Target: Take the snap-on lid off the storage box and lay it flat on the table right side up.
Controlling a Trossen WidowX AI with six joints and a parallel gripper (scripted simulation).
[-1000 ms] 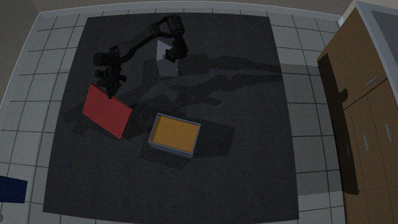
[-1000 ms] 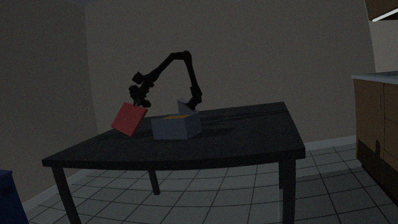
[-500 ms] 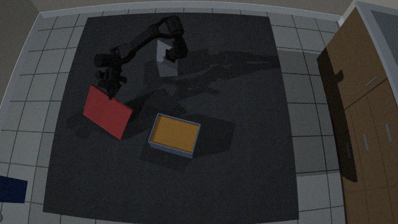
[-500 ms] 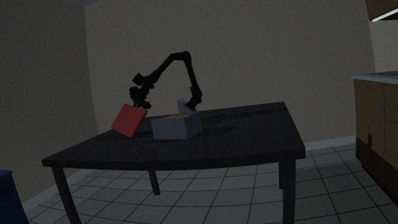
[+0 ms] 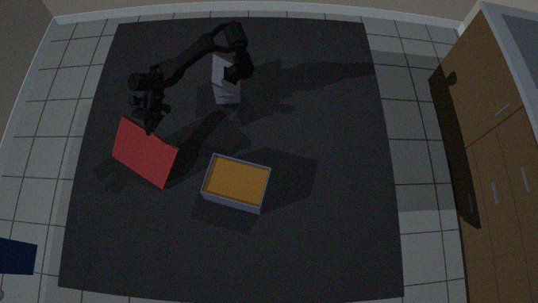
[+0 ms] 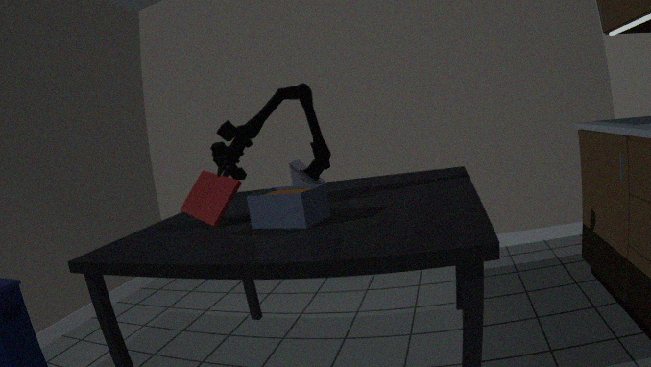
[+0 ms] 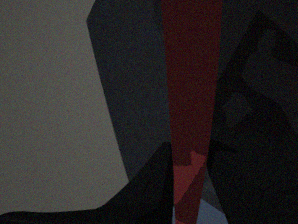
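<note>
The red lid (image 5: 144,152) (image 6: 211,198) (image 7: 192,75) is off the box, steeply tilted, to the box's left in the top and exterior views. My gripper (image 5: 149,132) (image 6: 222,174) (image 7: 186,147) is shut on the lid's upper edge. The lid's lower edge is near the table top at the left; whether it touches is hard to tell. The blue-grey storage box (image 5: 231,203) (image 6: 278,211) stands upright and open on the table (image 5: 317,246) (image 6: 408,231), its orange inside showing. In the wrist view the lid is seen edge-on between the dark fingers.
A light grey block-like piece (image 5: 226,93) (image 6: 298,174) stands by the arm's base at the back, behind the box. The table's left edge is close beyond the lid. Wooden cabinets (image 5: 504,159) (image 6: 603,183) stand off to the right, and a blue object (image 5: 17,255) (image 6: 16,322) is off to the left.
</note>
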